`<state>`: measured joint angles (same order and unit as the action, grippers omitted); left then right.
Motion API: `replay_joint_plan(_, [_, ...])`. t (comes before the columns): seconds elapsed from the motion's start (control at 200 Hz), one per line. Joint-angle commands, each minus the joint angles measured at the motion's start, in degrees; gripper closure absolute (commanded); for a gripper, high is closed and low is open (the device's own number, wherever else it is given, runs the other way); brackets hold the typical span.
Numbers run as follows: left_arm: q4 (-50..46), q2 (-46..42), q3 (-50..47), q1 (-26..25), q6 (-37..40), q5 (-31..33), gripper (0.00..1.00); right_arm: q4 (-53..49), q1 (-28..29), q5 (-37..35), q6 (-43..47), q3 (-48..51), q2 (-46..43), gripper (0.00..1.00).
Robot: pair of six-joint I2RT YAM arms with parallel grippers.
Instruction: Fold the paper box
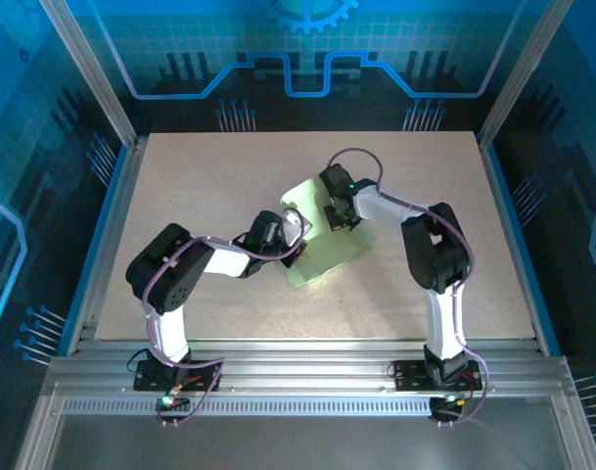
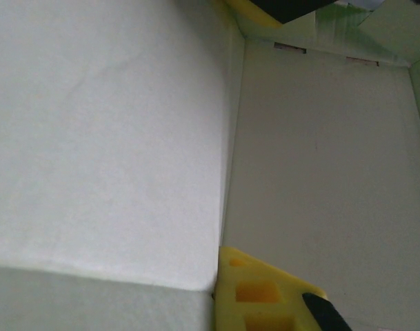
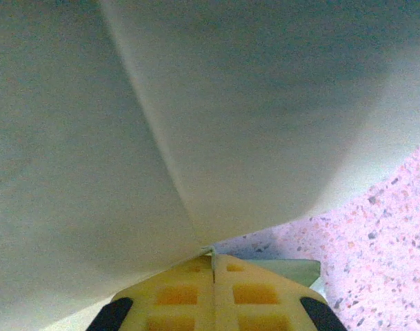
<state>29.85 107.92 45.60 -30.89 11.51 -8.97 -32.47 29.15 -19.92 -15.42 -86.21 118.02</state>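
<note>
**A:** Where is it?

**B:** The pale light-green thin-card paper box (image 1: 329,259) lies about the middle of the beige speckled worktop (image 1: 200,176), partly raised, with one panel standing up from a crease. The left hand (image 1: 290,235) is at its 9 o'clock edge and the right hand (image 1: 339,211) is over its 12 o'clock end.

**A:** And the grips?

**B:** In the right wrist view the yellow fingers (image 3: 175,296) are pressed together with the card's edge caught at their tips, so it looks pinched. In the left wrist view the yellow fingers (image 2: 254,293) are close together at 6 o'clock. The crease runs between them and the card is clamped.

**A:** How will it handle?

**B:** I judge it very light, thin and springy. Panels will bow, flaps will spring back, and a hard pinch away from a crease could crumple it. It may slide unless one hand pins it.

**A:** So where should it be held?

**B:** Near an edge beside a crease, pressing flat along the panel rather than at a corner.
</note>
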Motion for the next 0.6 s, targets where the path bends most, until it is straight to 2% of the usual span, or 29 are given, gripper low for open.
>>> replay_joint_plan(0.0, [-3.8, 1.8, 0.5, -0.3, 0.5, 0.6, 0.94, 0.0, 3.3, -0.6, -10.9, 0.2, -0.6, 1.00])
replay_joint_plan(0.125, [-4.0, 1.4, 0.4, -0.3, 0.8, 1.0, 0.94, 0.2, 3.2, -1.2, -11.2, 0.3, -0.6, 0.99])
replay_joint_plan(0.235, [-4.0, 1.5, 0.3, -0.3, 0.8, 1.1, 0.94, 3.2, 2.5, -0.4, -7.3, 2.5, -3.2, 0.79])
replay_joint_plan(0.29, [-4.0, 1.5, 0.3, -0.4, 0.9, 1.0, 0.94, 4.7, 1.9, 0.8, -4.4, 3.5, -4.8, 0.63])
replay_joint_plan(0.37, [-4.1, 1.7, 0.3, -0.3, 1.0, 1.0, 0.94, 7.2, 0.7, 2.7, 0.4, 5.3, -7.9, 0.50])
replay_joint_plan(0.505, [-4.2, 1.8, 0.4, -0.3, 1.2, 1.3, 0.94, 10.4, -1.9, 3.7, 6.1, 9.0, -14.1, 0.45])
replay_joint_plan(0.53, [-4.3, 1.8, 0.4, -0.3, 1.3, 1.4, 0.94, 10.7, -2.6, 3.8, 7.2, 9.8, -15.2, 0.41])
replay_joint_plan(0.595, [-4.4, 1.7, 0.3, -0.3, 1.3, 1.5, 0.94, 11.3, -5.1, 7.4, 10.8, 12.0, -17.5, 0.39])
